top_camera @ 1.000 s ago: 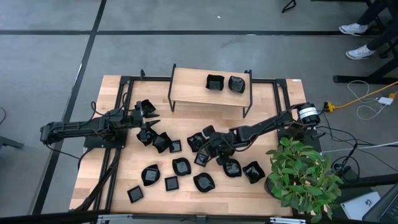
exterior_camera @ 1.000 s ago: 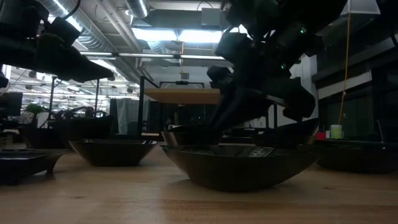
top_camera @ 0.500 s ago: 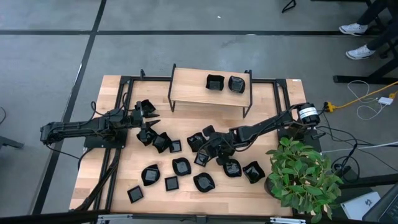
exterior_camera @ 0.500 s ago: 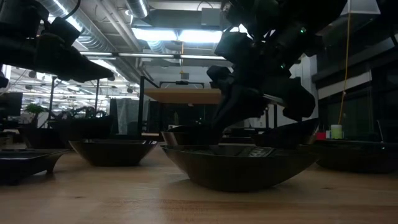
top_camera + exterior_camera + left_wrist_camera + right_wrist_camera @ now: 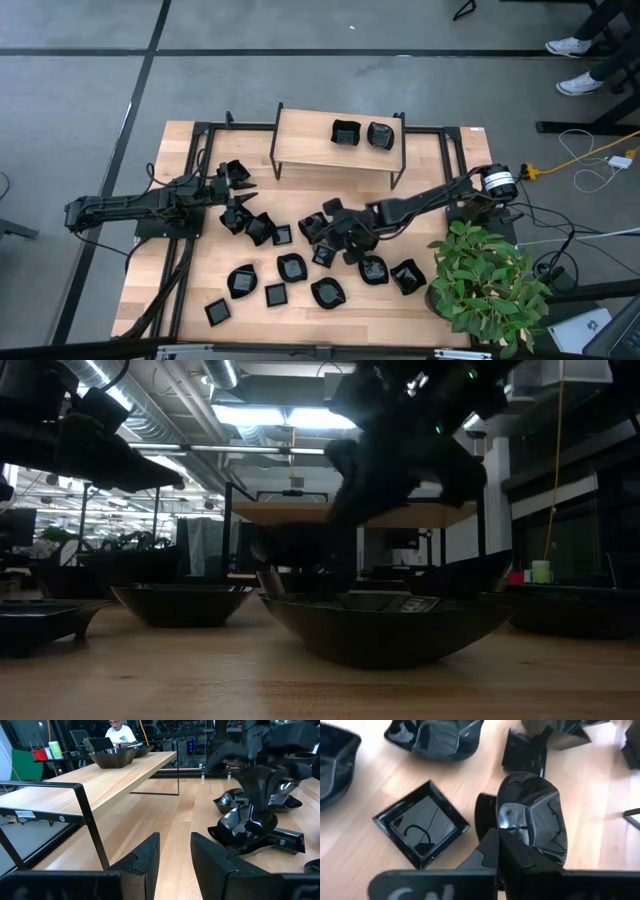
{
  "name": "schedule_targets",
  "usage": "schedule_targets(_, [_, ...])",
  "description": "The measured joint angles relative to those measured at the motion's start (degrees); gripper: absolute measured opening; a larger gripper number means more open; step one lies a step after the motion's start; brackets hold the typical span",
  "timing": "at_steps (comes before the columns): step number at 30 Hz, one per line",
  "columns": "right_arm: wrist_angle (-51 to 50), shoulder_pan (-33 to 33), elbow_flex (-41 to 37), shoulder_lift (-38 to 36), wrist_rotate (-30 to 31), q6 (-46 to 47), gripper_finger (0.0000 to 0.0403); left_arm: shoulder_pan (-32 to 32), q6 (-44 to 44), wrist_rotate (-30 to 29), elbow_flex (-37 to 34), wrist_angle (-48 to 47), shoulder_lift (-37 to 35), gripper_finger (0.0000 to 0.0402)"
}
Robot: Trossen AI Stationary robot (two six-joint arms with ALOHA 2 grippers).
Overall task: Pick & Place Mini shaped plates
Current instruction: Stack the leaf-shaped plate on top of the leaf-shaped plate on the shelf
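**Q:** Jaws first: how do they stand?

**A:** Closed on the right gripper, which pinches the rim of one rounded black dish; the dish is off the wood and tilted, with a flat square plate lying on the table below it. Parted on the left gripper, with nothing between its fingers.

**Q:** Where are the arms?

**A:** From above, the right gripper is over the middle of the table, amid a cluster of plates; the left gripper hangs at the table's left side, near the shelf's left leg, above a few more plates.

**Q:** And the other plates?

**A:** Two dishes sit side by side on the raised wooden shelf at the back; the others are scattered over the front half of the table, some touching, some apart; one square plate lies alone near the front left. The low view shows a wide bowl-like dish closest to the camera, with the held dish's gripper dark above it.

**Q:** Anything else?

**A:** A green plant stands at the front right corner; a person sits far behind the shelf in the left wrist view.
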Motion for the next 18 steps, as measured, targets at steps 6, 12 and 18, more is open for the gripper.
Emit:
schedule_targets(6, [-10.32,0.00,8.34,-0.61,2.79,3.45,0.0003,-0.01,0.00,0.01,-0.01,0.00,0.00,0.0104])
schedule_targets(12, [-24.48,-0.46,19.60,-0.65,9.03,6.96,0.0002,-0.01,0.00,0.00,0.01,0.00,0.00,0.0104])
schedule_targets(18, [-37.07,-2.88,28.26,-0.68,13.17,11.31,0.0001,0.00,0.00,0.00,0.00,0.00,0.00,0.0104])
